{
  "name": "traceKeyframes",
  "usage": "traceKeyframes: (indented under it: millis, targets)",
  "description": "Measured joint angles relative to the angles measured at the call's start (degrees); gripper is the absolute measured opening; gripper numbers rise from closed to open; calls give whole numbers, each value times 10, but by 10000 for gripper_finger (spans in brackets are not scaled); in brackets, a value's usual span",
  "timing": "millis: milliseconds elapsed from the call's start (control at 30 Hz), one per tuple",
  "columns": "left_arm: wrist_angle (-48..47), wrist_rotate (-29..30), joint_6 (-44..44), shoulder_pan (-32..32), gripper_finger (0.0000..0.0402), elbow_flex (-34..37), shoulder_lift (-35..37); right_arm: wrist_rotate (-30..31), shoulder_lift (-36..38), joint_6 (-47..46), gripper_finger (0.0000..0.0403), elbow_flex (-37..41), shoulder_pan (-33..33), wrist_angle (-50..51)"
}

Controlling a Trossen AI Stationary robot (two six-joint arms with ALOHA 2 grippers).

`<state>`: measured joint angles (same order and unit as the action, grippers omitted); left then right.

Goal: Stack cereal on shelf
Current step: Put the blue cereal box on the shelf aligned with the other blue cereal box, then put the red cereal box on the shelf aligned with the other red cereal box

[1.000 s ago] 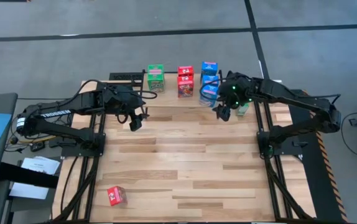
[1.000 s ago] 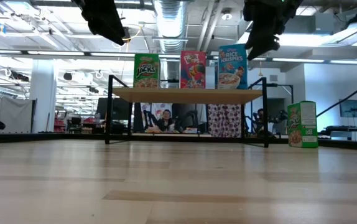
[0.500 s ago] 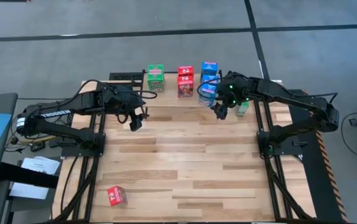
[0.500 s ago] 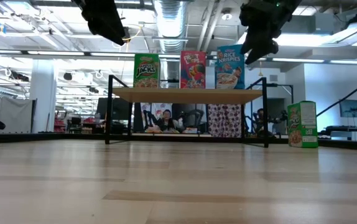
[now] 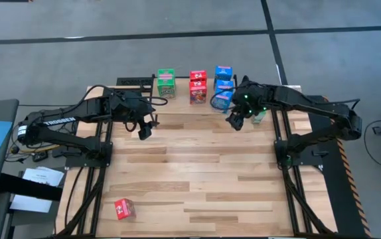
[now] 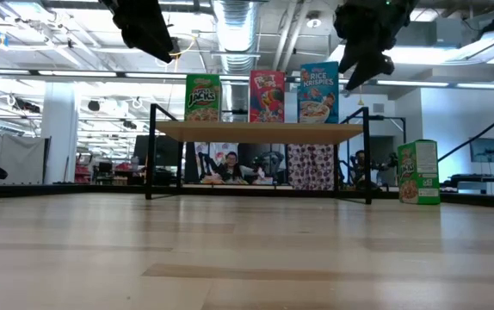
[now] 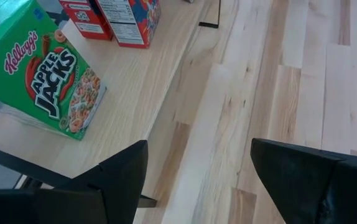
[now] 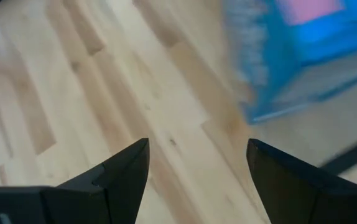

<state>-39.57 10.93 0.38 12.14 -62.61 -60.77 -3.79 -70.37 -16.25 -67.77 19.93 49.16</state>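
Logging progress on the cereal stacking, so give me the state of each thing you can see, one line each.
Shelf: upright, boxes on top.
Green box: upright on shelf.
Blue box: upright on shelf.
Red box: on tabletop, unshelved.
Left gripper: open, empty.
Right gripper: open, empty.

We read "Kellogg's" and "APPLE JACKS" on the front of the green cereal box (image 7: 38, 78) in the left wrist view. In the low view the same green box (image 6: 202, 97) on the shelf (image 6: 260, 132) shows "JACKS", and the blue box (image 6: 318, 92) beside the red one (image 6: 267, 96) reads "RICE KRISPIES". The red box carries printing we cannot make out. From above, white lettering on the left arm (image 5: 64, 121) seems to read "TROSSEN", though it is small. The green box (image 6: 418, 171) standing on the surface to the right has print too small for us to read.
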Motion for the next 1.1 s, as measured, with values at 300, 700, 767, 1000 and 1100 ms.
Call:
traceKeyframes:
  millis: [300, 700, 767, 1000, 1100]
  targets:
    - [0, 0, 0, 0, 275, 0, 0, 12, -2, 11, 294, 0, -13, -55]
    - [0, 0, 0, 0, 275, 0, 0, 23, -31, 13, 294, 1, 13, -58]
    - [0, 0, 0, 0, 275, 0, 0, 23, -31, 13, 294, 0, 13, -56]
    - [0, 0, 0, 0, 275, 0, 0, 22, -31, 12, 294, 0, 8, -41]
    - [0, 0, 0, 0, 275, 0, 0, 13, -31, 12, 294, 0, -5, -42]
